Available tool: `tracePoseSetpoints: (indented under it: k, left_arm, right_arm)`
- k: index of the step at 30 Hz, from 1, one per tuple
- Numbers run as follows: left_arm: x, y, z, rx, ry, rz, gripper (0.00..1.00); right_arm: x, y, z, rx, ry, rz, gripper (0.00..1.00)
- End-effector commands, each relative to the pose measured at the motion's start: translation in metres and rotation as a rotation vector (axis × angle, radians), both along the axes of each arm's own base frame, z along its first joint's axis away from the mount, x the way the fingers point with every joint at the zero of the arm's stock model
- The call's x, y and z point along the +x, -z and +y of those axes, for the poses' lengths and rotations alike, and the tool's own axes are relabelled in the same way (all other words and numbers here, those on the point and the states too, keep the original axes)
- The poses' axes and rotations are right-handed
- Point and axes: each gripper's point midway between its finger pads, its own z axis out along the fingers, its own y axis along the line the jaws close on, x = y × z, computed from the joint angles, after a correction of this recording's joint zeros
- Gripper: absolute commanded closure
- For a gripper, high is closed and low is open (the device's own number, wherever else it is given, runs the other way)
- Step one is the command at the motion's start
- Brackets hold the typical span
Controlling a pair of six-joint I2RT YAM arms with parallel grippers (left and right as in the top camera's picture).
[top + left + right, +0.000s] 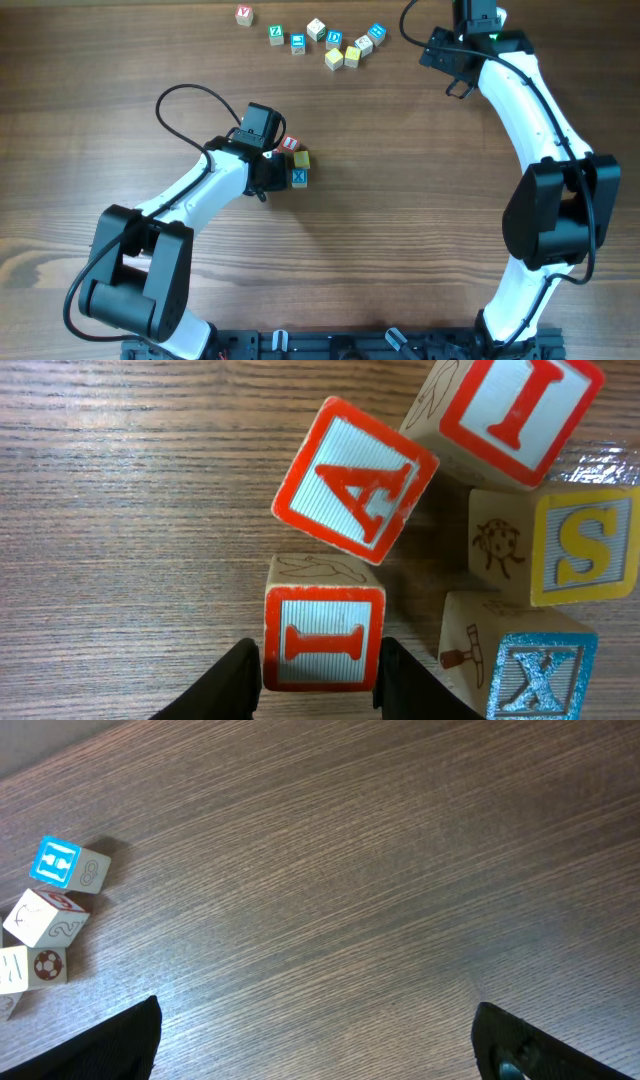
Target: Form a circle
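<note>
The left gripper is at the middle of the table, at the left edge of the ring of cubes. In its wrist view its fingers stand partly open on either side of a red I cube, close against both faces. Whether they squeeze it or merely bracket it, I cannot tell. The step looks like seating this cube into the ring's near side. To do it well, keep the cube flat on the wood. Ease it toward the tilted A cube without knocking it, leaving a hollow between it, the yellow S cube and the blue X cube. Then back straight out so the fingers drag nothing.

Farther right, the right gripper hangs spread wide with nothing in it, near the loose cubes at the table's far edge.

From overhead the arm covers the ring's left side, so its cube count is unclear. The wrist view cuts off the second I cube and the X cube.
</note>
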Motion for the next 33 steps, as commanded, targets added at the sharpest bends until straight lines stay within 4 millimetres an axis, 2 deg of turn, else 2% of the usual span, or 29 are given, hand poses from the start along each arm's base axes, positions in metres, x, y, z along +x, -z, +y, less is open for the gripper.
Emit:
tracePoseSetpoints:
  k: [1, 6, 10, 11, 13, 17, 19, 20, 22, 23, 24, 25, 29, 32, 33]
  left_arm:
    - [-0.006, 0.006, 0.002, 0.015, -0.007, 0.022, 0.56]
    - [-0.005, 0.006, 0.002, 0.014, -0.007, 0.018, 0.54]
    - [-0.002, 0.002, 0.001, 0.010, -0.009, 0.005, 0.48]
    - [0.003, -0.008, 0.002, 0.003, -0.014, -0.015, 0.46]
    - [0.021, -0.044, 0.007, -0.026, -0.044, -0.099, 0.44]
    - [0.046, -0.093, 0.024, -0.065, -0.108, -0.232, 0.45]
    - [0.057, -0.117, 0.041, -0.077, -0.162, -0.286, 0.47]
    - [0.064, -0.133, 0.057, -0.076, -0.205, -0.308, 0.47]
    - [0.067, -0.149, 0.075, -0.068, -0.249, -0.306, 0.56]
    - [0.066, -0.151, 0.079, -0.067, -0.259, -0.304, 0.67]
    - [0.066, -0.152, 0.081, -0.071, -0.264, -0.299, 0.89]
    - [0.064, -0.151, 0.081, -0.075, -0.264, -0.290, 0.96]
    - [0.055, -0.144, 0.084, -0.052, -0.261, -0.248, 0.96]
    - [0.060, -0.147, 0.103, 0.015, -0.310, -0.282, 0.86]
    - [0.064, -0.150, 0.117, 0.037, -0.355, -0.306, 0.83]
  right_arm:
    - [0.001, -0.004, 0.001, -0.017, -0.011, -0.008, 0.00]
    - [0.001, -0.004, 0.001, -0.017, -0.011, -0.008, 0.00]
    - [0.001, -0.004, 0.002, -0.016, -0.011, -0.008, 0.00]
    - [0.001, -0.004, 0.001, -0.017, -0.011, -0.008, 0.00]
    - [0.001, -0.004, 0.001, -0.017, -0.011, -0.008, 0.00]
    - [0.001, -0.004, 0.001, -0.017, -0.011, -0.008, 0.00]
    - [0.001, -0.004, 0.002, -0.017, -0.011, -0.008, 0.00]
    - [0.001, -0.004, 0.001, -0.017, -0.011, -0.008, 0.00]
    - [0.001, -0.004, 0.001, -0.017, -0.011, -0.008, 0.00]
    - [0.001, -0.004, 0.001, -0.017, -0.011, -0.007, 0.00]
    - [0.001, -0.004, 0.001, -0.017, -0.010, -0.008, 0.00]
    - [0.001, -0.004, 0.001, -0.017, -0.011, -0.008, 0.00]
    - [0.001, -0.004, 0.001, -0.016, -0.010, -0.008, 0.00]
    - [0.001, -0.004, 0.001, -0.017, -0.011, -0.008, 0.00]
    - [0.001, -0.004, 0.001, -0.017, -0.011, -0.008, 0.00]
